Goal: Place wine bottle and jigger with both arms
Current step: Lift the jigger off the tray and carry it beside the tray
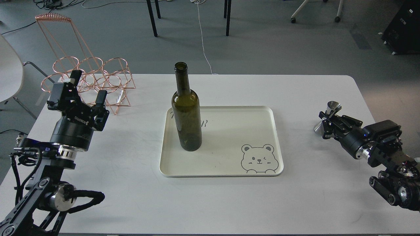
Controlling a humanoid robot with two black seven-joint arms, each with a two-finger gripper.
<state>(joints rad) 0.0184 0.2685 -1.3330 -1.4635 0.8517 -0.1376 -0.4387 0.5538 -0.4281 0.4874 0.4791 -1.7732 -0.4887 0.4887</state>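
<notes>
The wine bottle [186,114], dark olive-green, stands upright on the left part of a cream tray [236,131] with a bear drawing. My left gripper [88,88] is open and empty, well to the left of the bottle, just in front of the copper rack. My right gripper [326,118] is shut on the waist of the steel jigger [333,107] at the right side of the table, right of the tray. The jigger leans a little, and its lower cone is at or just above the table top.
A copper wire rack [98,73] with several rings stands at the table's back left corner, right behind my left gripper. A white chair [8,72] is beyond the left edge. The table's right edge runs close to my right arm.
</notes>
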